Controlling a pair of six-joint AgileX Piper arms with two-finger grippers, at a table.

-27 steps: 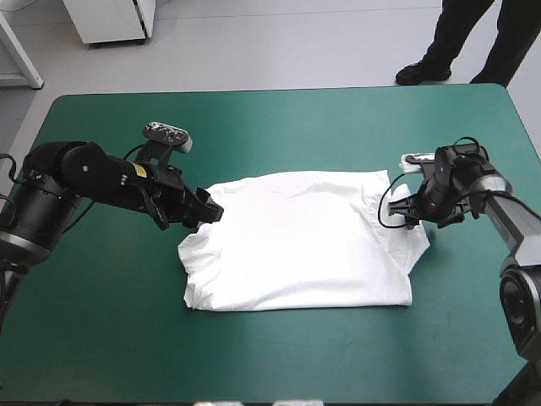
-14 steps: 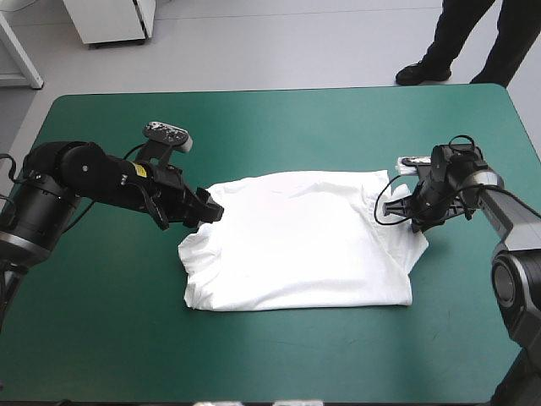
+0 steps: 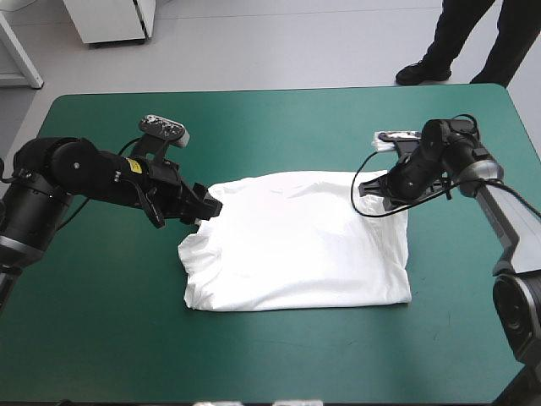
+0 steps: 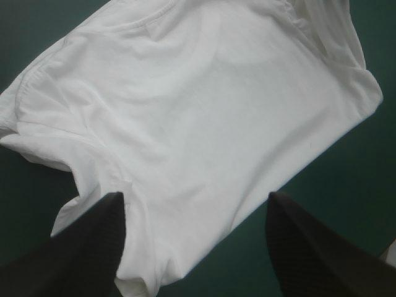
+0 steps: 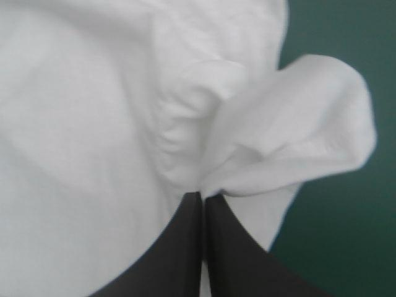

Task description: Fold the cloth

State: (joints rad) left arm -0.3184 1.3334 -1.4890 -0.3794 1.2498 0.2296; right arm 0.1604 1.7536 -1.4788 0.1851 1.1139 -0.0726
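With the T-shirt [image 3: 296, 245] partly folded on the table [image 3: 279, 127], folding looks well under way: right jaws clench its three o'clock sleeve [image 5: 297, 142], left jaws gape at nine o'clock.

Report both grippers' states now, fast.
Left gripper: open, holding nothing, at the T-shirt's edge.
Right gripper: shut on the T-shirt, pinching a fold.

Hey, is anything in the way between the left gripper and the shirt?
Nothing visible. The left gripper is open at the left edge of the T-shirt, with only cloth ahead of it. The right gripper is shut on the T-shirt near its far right corner.
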